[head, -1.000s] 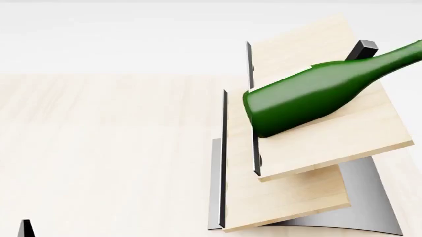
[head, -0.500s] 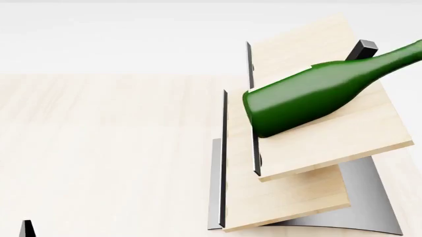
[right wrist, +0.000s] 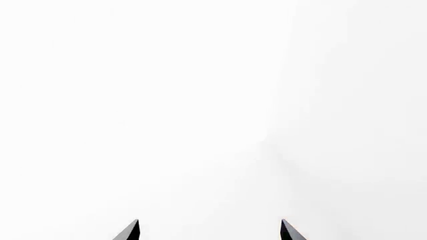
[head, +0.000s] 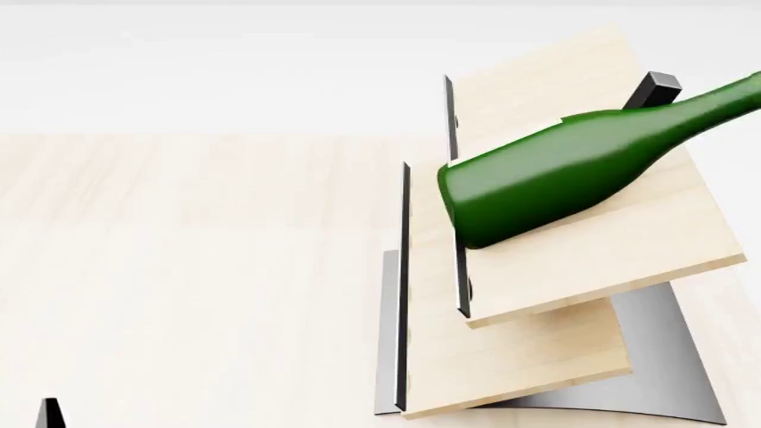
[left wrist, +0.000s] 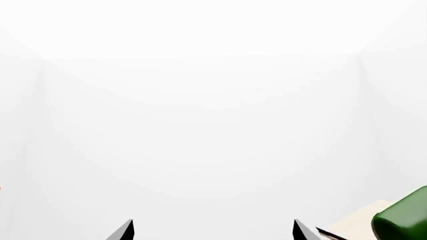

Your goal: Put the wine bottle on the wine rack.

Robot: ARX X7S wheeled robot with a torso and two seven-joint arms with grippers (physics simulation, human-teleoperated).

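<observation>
The dark green wine bottle (head: 571, 174) lies on its side on the upper slanted board of the wine rack (head: 594, 267), its base against the dark edge strip and its neck running off the right of the head view past the black peg (head: 654, 89). No gripper touches it. In the left wrist view, my left gripper (left wrist: 212, 231) is open with nothing between its tips; the bottle's base (left wrist: 403, 220) shows at that picture's corner. One dark fingertip (head: 48, 412) of it pokes into the head view's bottom left. My right gripper (right wrist: 208, 231) is open, facing blank white.
The rack stands on a light wood table (head: 178, 267), on a curved grey metal base (head: 666, 357). A white wall lies beyond the table's far edge.
</observation>
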